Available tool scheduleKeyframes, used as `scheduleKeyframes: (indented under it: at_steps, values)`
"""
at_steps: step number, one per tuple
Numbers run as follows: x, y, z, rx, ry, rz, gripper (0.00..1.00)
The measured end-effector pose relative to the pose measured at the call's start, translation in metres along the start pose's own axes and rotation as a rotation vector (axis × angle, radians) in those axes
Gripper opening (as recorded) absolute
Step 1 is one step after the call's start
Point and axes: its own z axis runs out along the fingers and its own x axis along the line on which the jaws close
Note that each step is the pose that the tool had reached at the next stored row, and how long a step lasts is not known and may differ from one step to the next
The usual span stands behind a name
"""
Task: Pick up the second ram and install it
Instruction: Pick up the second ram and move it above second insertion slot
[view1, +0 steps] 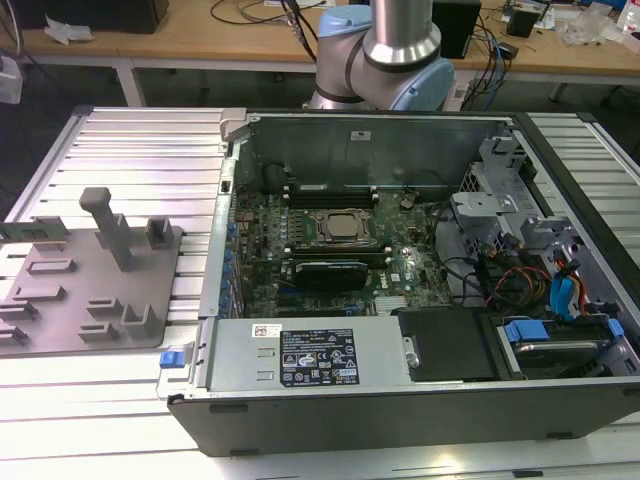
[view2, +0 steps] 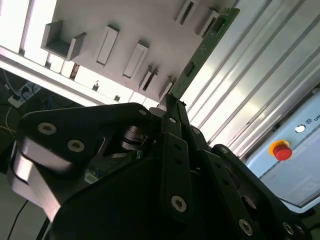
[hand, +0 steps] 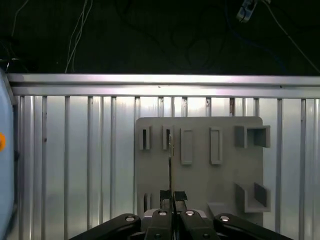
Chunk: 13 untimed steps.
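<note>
My gripper (hand: 171, 194) is shut on the second ram (hand: 170, 160), which shows edge-on in the first wrist view as a thin upright line between the fingertips. In the second wrist view the ram (view2: 200, 55) is a long green stick running out from the gripper (view2: 169, 107). It hangs over the grey fixture plate (hand: 200, 180), above the plate's row of slots, and looks lifted clear of them. In the exterior view the fixture plate (view1: 60, 300) lies on the exterior view's left, beside the open computer case with its green motherboard (view1: 330, 250).
The case (view1: 400, 420) has a grey power supply (view1: 300, 355) along its near side, with drive cages and cables (view1: 540, 280) on the exterior view's right. The ribbed aluminium table (view1: 150, 150) surrounds it. The arm's base (view1: 385, 60) stands behind. A red stop button (view2: 281, 150) is nearby.
</note>
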Motion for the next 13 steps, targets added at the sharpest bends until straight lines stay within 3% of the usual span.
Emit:
scheduleKeyframes:
  at_steps: [10, 13]
  values:
    - [-0.001, 0.0006, -0.0579, -0.0001, 0.0062, 0.0, 0.1]
    - [-0.0009, 0.0007, -0.0682, -0.0001, 0.0062, 0.0, 0.1]
